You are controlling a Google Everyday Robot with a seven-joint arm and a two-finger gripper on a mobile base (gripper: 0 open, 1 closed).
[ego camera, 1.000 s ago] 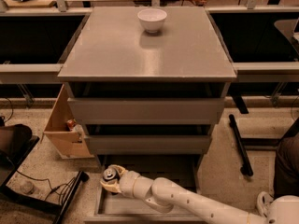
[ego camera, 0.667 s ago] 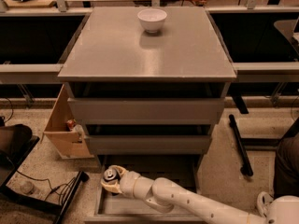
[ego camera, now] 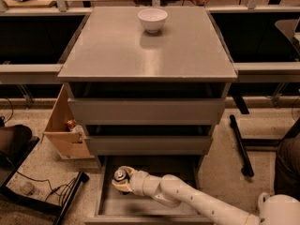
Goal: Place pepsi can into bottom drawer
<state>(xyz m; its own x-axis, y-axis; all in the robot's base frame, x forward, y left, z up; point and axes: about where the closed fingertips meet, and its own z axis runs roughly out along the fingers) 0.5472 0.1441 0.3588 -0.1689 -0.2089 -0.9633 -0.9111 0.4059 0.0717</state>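
The bottom drawer [ego camera: 180, 165] of the grey cabinet stands pulled out, a shallow grey tray with a flat floor. My white arm reaches into it from the lower right. My gripper [ego camera: 120, 179] is at the drawer's left side, low over the floor. A round silver top with dark sides shows at the gripper's tip; this is the pepsi can [ego camera: 120, 175], mostly hidden by the gripper.
A white bowl [ego camera: 152, 19] sits at the back of the cabinet top [ego camera: 147, 50]. Two shut grey drawer fronts [ego camera: 146, 111] lie above the open one. A wooden box [ego camera: 65, 130] stands left of the cabinet. A black bar [ego camera: 240, 144] lies on the floor to the right.
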